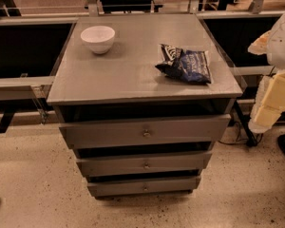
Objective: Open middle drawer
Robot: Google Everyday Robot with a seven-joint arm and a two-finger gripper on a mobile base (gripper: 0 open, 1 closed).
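The camera view looks down at the front of a grey cabinet (66, 91). The middle drawer (109, 166) sits in its lower half, between the taller top drawer (99, 133) and the narrower bottom drawer (118, 188). The gripper (271, 101) hangs at the right edge of the view, beside the cabinet's right corner. It is above and well to the right of the middle drawer and touches nothing on it. Whether it is spread or closed cannot be told from here.

The arm (282, 32) enters from the right edge as a bulky white section. The pale yellowish gripper parts slope down and to the left below it, level with the top drawer.

The middle drawer has a long, flat grey front with a small round metal knob (146, 165) at its centre. A dark strip of shadow runs along its upper edge, under the top drawer.

On the surface (133, 70) stand a white bowl (98, 38) at the back left and a dark blue chip bag (185, 64) at the right, well apart. The cabinet stands on a speckled floor (33, 184).
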